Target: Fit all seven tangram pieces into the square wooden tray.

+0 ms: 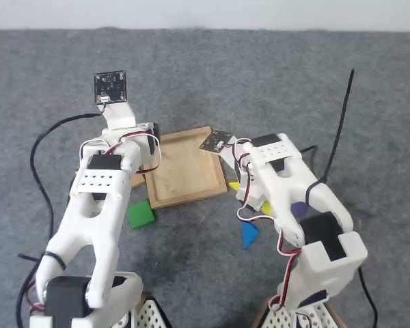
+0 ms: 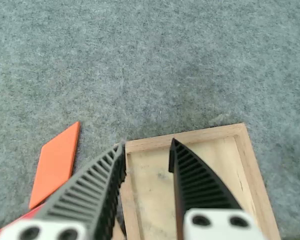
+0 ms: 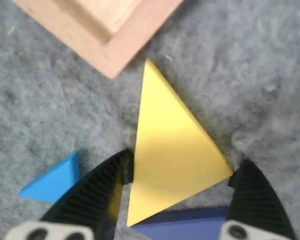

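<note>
The tray (image 1: 184, 167) holds no piece that I can see, so I judge this the very start: the first pick. My right claw (image 3: 186, 162) hangs spread over the yellow triangle (image 3: 172, 150), one finger on each side, pinching nothing. The triangle lies flat on the grey carpet (image 1: 273, 82) just right of the tray's near-right corner, its sharp tip toward the tray. Next I would need to close across the triangle, lift it over the rim and set it down inside (a thin flat piece on soft pile, so I expect the fingers must go low to catch its edges, and it may slip or tip).

A dark blue piece (image 3: 185, 225) sits against the triangle's near edge, and a blue triangle (image 3: 52, 179) lies just beside one of my fingers; either could get nudged as I close. My left claw (image 2: 146, 145) is also spread and empty, parked at the tray's far-left corner with one finger at the rim and the other over the tray's floor, taking up room there. An orange piece (image 2: 56, 164) lies on the carpet just left of the tray, and a green piece (image 1: 140, 214) lies by its near-left corner
</note>
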`<state>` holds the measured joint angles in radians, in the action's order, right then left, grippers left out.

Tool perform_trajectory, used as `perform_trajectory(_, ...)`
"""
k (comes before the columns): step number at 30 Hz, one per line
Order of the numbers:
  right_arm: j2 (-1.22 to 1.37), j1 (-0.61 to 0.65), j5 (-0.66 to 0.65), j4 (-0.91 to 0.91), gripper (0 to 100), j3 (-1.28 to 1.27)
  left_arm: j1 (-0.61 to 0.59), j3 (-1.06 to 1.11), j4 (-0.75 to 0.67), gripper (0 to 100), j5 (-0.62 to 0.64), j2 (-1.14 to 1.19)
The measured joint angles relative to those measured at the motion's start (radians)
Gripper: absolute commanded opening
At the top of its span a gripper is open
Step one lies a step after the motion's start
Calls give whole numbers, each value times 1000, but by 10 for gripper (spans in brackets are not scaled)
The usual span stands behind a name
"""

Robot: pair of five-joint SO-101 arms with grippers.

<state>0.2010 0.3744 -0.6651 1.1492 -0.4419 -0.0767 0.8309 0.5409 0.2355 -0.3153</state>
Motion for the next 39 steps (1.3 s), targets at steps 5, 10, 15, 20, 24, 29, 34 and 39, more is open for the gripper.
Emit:
perform_trajectory(5, 0, 0, 0, 0, 272, 0, 0, 0, 0, 141, 0, 0)
perform_trajectory(10, 0, 0, 0, 0, 180, 0, 0, 0, 0, 141, 0, 0)
perform_trajectory(15, 0, -2, 2, -8, 169, 3, 0, 0, 0, 141, 0, 0)
perform_trajectory(20, -2, -2, 8, -9, 169, 6, 0, 0, 0, 141, 0, 0)
perform_trajectory(24, -2, -2, 8, -9, 169, 6, 0, 0, 0, 141, 0, 0)
perform_trajectory(29, -15, -2, 8, 17, 167, 6, -29, 0, 0, 141, 0, 0)
perform_trajectory(34, -123, 0, 8, 87, 166, 5, -121, 3, 0, 141, 0, -38)
perform_trajectory(39, -247, 2, 68, 137, 166, 3, -144, 104, 0, 141, -26, -158)
